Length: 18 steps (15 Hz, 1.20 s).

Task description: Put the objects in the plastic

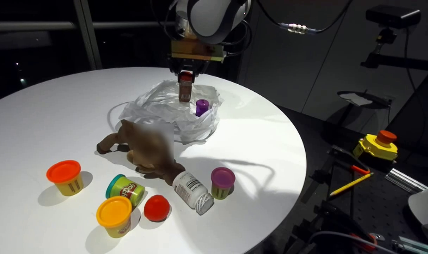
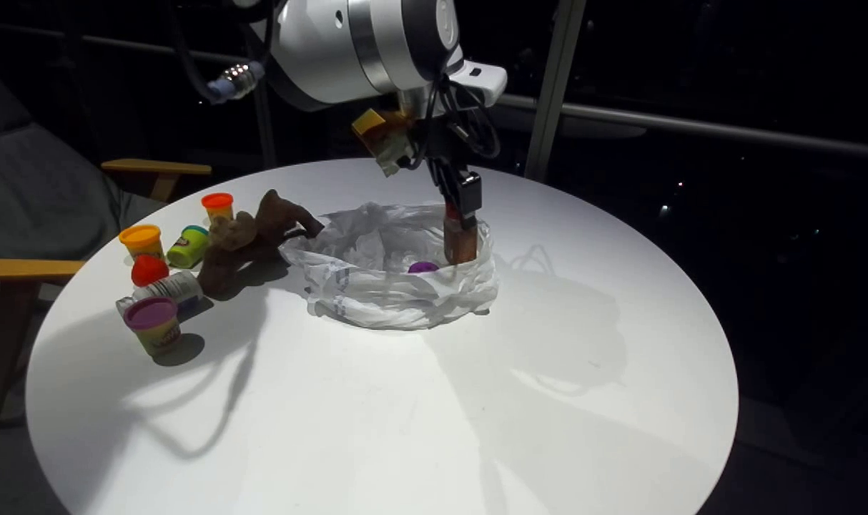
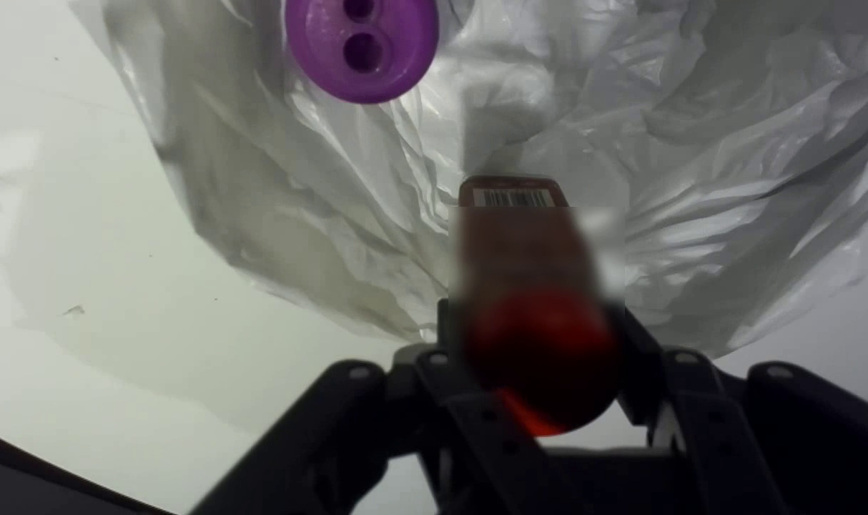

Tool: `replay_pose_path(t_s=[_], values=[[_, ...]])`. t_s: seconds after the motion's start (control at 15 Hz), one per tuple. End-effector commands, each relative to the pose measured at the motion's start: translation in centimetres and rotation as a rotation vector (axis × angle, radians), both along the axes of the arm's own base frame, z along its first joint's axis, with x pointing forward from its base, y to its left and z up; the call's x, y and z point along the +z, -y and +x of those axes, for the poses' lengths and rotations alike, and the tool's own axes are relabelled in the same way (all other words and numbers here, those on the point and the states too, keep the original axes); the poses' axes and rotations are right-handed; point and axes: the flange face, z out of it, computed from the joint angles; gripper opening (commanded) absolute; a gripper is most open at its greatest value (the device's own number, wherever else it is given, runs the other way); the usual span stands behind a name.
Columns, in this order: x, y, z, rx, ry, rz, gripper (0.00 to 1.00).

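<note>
The fingers (image 2: 470, 193) grip a red-lidded brown jar (image 1: 185, 92), upright in the mouth of the plastic bag (image 2: 384, 297) — whether it touches the bag's bottom, I cannot tell. Inside the bag sits a purple two-holed container (image 3: 362, 82). The brown plush animal (image 1: 143, 148) lies just beside the bag. On the worktop (image 2: 405, 408), farther from the bag — a white bottle (image 1: 190, 189) and a green tub (image 1: 129, 190), both on their sides, a red rounded piece (image 1: 157, 208), a red-lidded tub (image 1: 68, 178), an orange-lidded tub (image 1: 115, 216) and a purple-lidded tub (image 1: 222, 182).

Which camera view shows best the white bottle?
An exterior view shows the white bottle best: its whole length lies uncovered. In an exterior view with the purple-lidded tub in front, it is partly hidden; the wrist view shows none of it.
</note>
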Motion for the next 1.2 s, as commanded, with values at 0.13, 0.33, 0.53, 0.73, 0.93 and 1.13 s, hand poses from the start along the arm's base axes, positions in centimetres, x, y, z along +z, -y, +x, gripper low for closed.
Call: replay_pose_path(t_s=[0.13, 0.33, 0.53, 0.73, 0.93, 1.13], values=[[0.7, 0.7, 1.1, -0.086, 0.039, 0.053, 0.75], [4.7, 1.5, -0.3, -0.108, 0.065, 0.093, 0.95], [10.4, 0.5, -2.6, -0.074, 0.063, 0.107, 1.0], [13.5, -2.6, -6.9, 0.083, -0.05, 0.121, 1.0], [14.2, -7.1, -12.3, 0.218, -0.155, 0.128, 1.0], [11.8, -11.5, -18.0, 0.351, -0.235, 0.114, 1.0]])
